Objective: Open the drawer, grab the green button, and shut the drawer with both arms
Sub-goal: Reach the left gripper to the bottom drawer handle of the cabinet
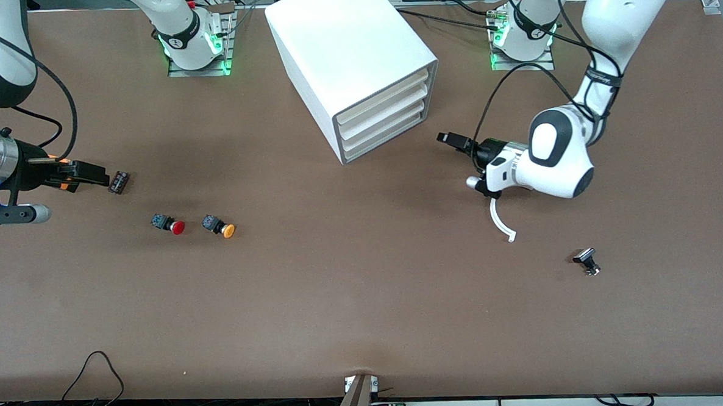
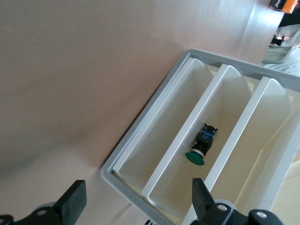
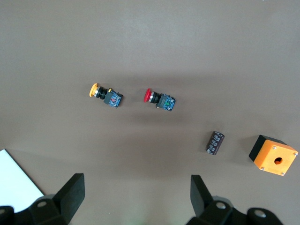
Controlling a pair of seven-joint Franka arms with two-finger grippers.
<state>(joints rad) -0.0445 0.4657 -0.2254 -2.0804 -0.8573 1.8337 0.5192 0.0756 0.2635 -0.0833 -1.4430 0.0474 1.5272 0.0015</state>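
On the matte brown table stands the boxy white cabinet (image 1: 355,63), its smooth plastic drawers stacked. Only the left wrist view shows inside it: the round green-capped button (image 2: 202,143) lies on its side in the middle tray there. The left gripper (image 1: 453,140) hangs spread beside the drawer fronts. The right gripper (image 3: 136,194), also spread, hovers over the red button (image 1: 170,225), orange button (image 1: 219,225) and ribbed dark cylinder (image 3: 215,142).

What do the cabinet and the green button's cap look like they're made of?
The cabinet looks like smooth white plastic with a matte shell and thin moulded drawer fronts. The green button has what appears to be a glossy plastic cap on a dark body, probably plastic too.
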